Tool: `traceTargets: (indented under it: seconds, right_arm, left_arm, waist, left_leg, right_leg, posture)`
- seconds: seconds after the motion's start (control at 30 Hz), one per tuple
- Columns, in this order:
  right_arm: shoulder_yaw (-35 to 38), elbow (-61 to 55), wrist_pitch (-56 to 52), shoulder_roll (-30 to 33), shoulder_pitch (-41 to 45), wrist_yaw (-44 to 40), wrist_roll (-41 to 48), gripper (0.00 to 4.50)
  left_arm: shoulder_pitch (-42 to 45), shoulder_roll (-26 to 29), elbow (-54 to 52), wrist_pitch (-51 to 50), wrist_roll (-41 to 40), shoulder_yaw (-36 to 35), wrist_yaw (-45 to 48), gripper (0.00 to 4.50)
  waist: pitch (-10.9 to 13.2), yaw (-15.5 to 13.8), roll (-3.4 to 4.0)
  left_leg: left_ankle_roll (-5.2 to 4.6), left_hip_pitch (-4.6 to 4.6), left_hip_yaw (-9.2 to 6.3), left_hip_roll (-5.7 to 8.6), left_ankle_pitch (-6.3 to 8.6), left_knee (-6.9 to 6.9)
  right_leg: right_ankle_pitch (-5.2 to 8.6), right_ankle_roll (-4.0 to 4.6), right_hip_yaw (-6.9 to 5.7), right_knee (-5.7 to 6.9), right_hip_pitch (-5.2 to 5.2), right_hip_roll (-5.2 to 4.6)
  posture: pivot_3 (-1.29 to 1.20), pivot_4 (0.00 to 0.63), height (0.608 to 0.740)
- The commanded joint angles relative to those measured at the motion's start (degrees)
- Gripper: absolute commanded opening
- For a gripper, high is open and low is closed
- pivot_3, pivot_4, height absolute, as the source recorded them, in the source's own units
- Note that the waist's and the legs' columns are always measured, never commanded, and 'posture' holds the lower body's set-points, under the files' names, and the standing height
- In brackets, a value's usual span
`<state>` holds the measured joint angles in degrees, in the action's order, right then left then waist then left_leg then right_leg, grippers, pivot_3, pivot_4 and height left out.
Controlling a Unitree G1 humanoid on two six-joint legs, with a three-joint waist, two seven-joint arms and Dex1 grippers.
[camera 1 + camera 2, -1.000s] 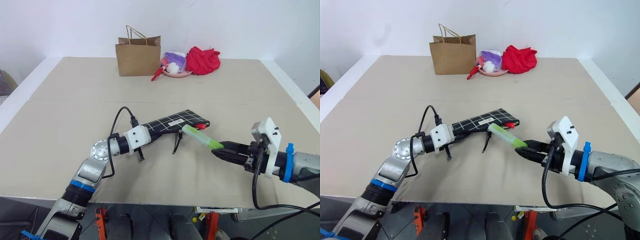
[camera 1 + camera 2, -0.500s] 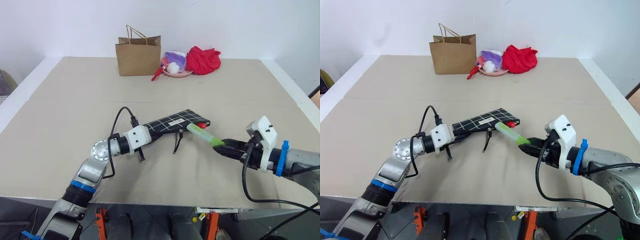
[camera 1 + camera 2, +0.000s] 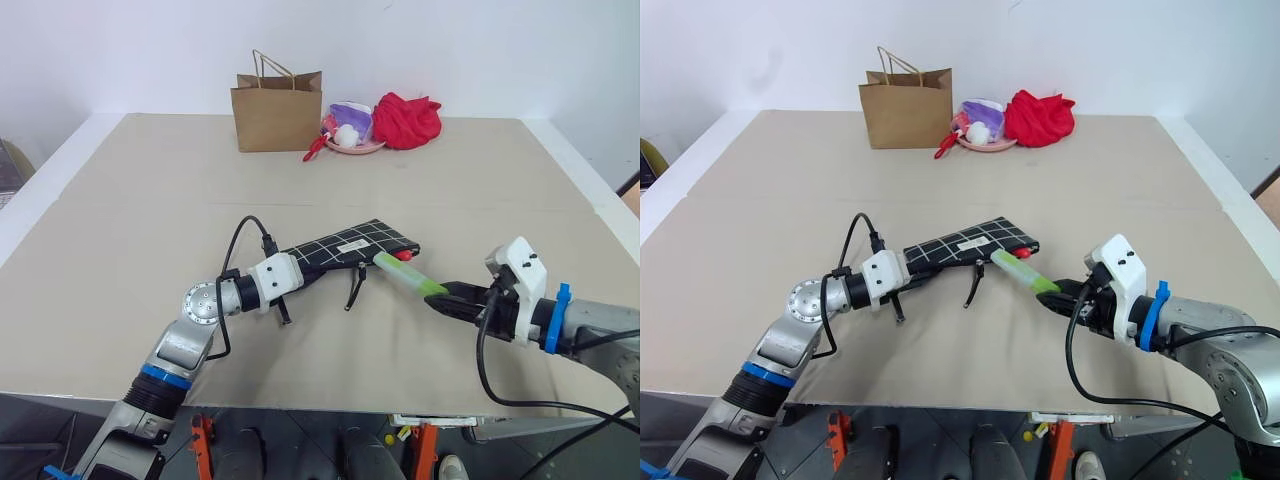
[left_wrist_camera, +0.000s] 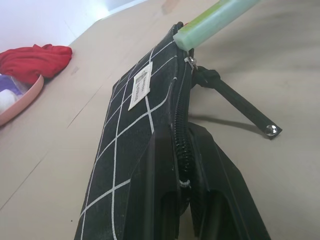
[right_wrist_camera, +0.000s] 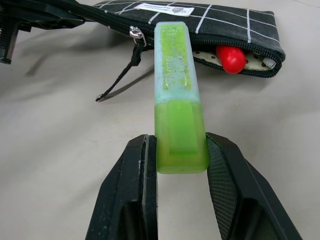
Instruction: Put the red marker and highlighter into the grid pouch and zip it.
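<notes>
While its two black fingers pinch the bright green end of the highlighter, the right gripper holds the pen level above the table, its paler barrel end touching the open mouth of the grid pouch. Just inside that mouth sits the red marker, its red cap showing beside the highlighter's tip and the zipper pull cord dangling below. On the other side, the left gripper is clamped tight on the pouch's near end along the zipper, holding it off the table, while a brown paper bag and a red cloth lie well apart at the far edge.
</notes>
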<state>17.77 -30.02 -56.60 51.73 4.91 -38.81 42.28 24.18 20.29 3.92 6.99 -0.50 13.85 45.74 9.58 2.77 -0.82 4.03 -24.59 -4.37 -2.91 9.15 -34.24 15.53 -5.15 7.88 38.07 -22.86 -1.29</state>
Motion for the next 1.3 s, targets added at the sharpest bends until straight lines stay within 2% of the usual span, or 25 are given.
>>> traceTargets:
  seconds: [0.03,0.4,0.73,1.3]
  right_arm:
    - [1.31,-0.21,0.98,1.06,-0.43,-0.79,-0.39,1.0]
    - [2.33,0.14,1.56,2.0,-1.63,-2.33,-0.76,1.0]
    - [0.48,1.73,1.14,1.5,1.99,-1.75,-1.33,1.0]
    - [-10.89,8.0,-2.6,1.99,13.86,-1.56,-6.31,1.0]
  left_arm:
    - [0.03,-0.18,-2.13,0.19,-1.02,-0.32,-0.26,0.0]
    - [0.38,-0.44,-1.51,0.55,-0.71,-0.31,-0.45,0.0]
    - [-0.25,-0.81,-2.11,0.34,-0.82,0.03,-0.31,0.0]
    - [-1.46,-1.6,-3.42,0.08,-1.02,1.43,-0.12,0.0]
  waist:
    - [0.0,0.01,0.0]
    - [0.0,0.01,0.0]
    - [0.0,0.0,0.0]
    - [0.0,0.02,0.01]
  left_leg:
    - [0.0,0.0,0.0,0.0,0.0,0.0]
    - [0.0,0.0,0.0,0.0,0.0,0.0]
    - [0.0,0.0,0.0,0.0,0.0,0.0]
    - [0.0,0.0,0.0,0.0,0.0,0.0]
  right_leg:
    - [0.0,0.0,0.0,0.0,0.0,0.0]
    - [0.0,0.0,0.0,0.0,0.0,0.0]
    - [0.0,0.0,0.0,0.0,0.0,0.0]
    - [-0.01,0.0,0.0,0.0,-0.01,0.0]
  posture:
    - [0.0,0.15,0.74]
    - [0.0,0.15,0.74]
    - [0.0,0.15,0.74]
    - [0.0,0.15,0.74]
